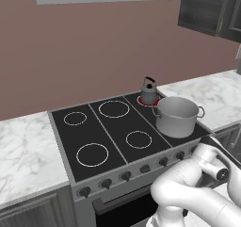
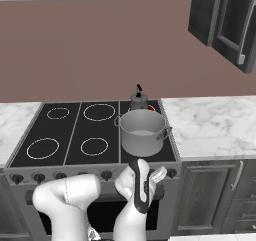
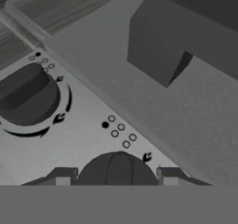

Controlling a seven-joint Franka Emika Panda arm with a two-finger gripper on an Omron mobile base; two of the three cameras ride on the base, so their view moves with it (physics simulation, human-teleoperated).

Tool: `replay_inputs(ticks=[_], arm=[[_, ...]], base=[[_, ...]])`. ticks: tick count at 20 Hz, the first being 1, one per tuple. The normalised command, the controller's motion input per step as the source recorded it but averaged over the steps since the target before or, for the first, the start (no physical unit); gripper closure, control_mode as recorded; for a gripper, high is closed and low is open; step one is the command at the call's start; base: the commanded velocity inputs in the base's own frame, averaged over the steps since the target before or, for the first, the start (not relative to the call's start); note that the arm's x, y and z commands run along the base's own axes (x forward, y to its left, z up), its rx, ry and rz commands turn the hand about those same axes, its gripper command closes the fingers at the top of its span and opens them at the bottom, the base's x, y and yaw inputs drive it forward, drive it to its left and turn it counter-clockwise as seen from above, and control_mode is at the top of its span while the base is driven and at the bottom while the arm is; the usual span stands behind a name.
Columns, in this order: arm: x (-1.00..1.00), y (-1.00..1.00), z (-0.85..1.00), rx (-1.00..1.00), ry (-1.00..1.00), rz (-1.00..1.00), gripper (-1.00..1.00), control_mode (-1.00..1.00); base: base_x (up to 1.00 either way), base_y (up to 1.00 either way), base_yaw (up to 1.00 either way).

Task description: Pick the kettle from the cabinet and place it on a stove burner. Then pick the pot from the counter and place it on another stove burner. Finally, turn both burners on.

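In the left base view, the kettle (image 1: 149,93) is standing upright on the back right burner (image 1: 148,100) of the black cooktop (image 1: 108,132), and this burner is glowing red around the kettle's base. The pot (image 1: 176,116) is sitting just in front of the kettle, on the front right part of the cooktop, near the white marble counter (image 1: 214,95). The other four burners are showing only as thin white circles. A row of dark knobs (image 1: 126,175) is running along the front of the stove, and the white arm is bending low in front of them. The dark cabinet (image 1: 210,15) is hanging at the upper right. In the right base view, the kettle (image 2: 139,101) is again standing behind the pot (image 2: 142,132), very close to it, with a bit of red showing beside its base; I cannot tell if the two are touching. The counter (image 2: 212,122) is lying to the right of the stove, and the cabinet (image 2: 225,22) is hanging above it. The arm is reaching down to the front panel below the pot. In the hand view, the gripper (image 3: 116,181) is standing with its two finger tips on either side of a dark round knob (image 3: 118,169), one tip at each side of it, but I cannot tell if they are pressing it. A second knob (image 3: 29,95) is sitting further away on the grey panel, and a grey bar handle (image 3: 186,37) is crossing the upper right.
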Motion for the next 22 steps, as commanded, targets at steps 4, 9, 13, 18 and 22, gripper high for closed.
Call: replay_inputs(ticks=[4,9,13,18,22], arm=[[-0.09,-0.01,0.0,0.0,-0.01,0.0,-1.0,-1.0],[-0.23,-0.07,0.0,0.0,-0.05,0.01,-1.0,-1.0],[-0.44,-0.03,0.0,0.0,-0.07,0.01,-1.0,-1.0],[-0.44,0.0,0.06,0.0,-0.07,0.02,-1.0,-1.0],[-0.3,-0.06,0.15,0.0,-0.07,0.04,-1.0,-1.0]], base=[[0.0,0.0,0.0],[0.0,0.0,0.0],[0.0,0.0,0.0],[0.0,0.0,0.0],[0.0,0.0,0.0]])
